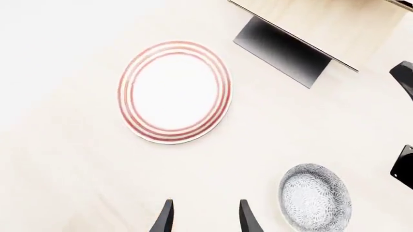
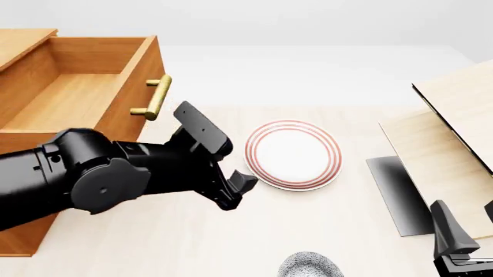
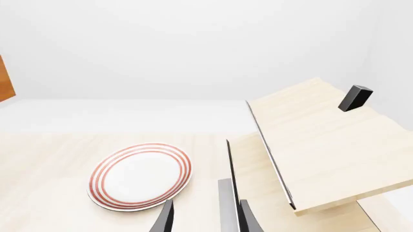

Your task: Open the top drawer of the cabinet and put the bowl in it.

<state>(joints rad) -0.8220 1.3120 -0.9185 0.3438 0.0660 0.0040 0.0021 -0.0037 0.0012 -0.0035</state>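
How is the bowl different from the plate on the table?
The bowl is speckled grey-black and dished; the plate is flat, plain white with red rings around its rim. The bowl looks smaller than the plate. Both are round and rest apart on the pale table.

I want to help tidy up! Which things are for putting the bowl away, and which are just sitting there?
For the job: top drawer, already open; cabinet; bowl.

Just sitting there: red-ringed plate; pale wood panels.
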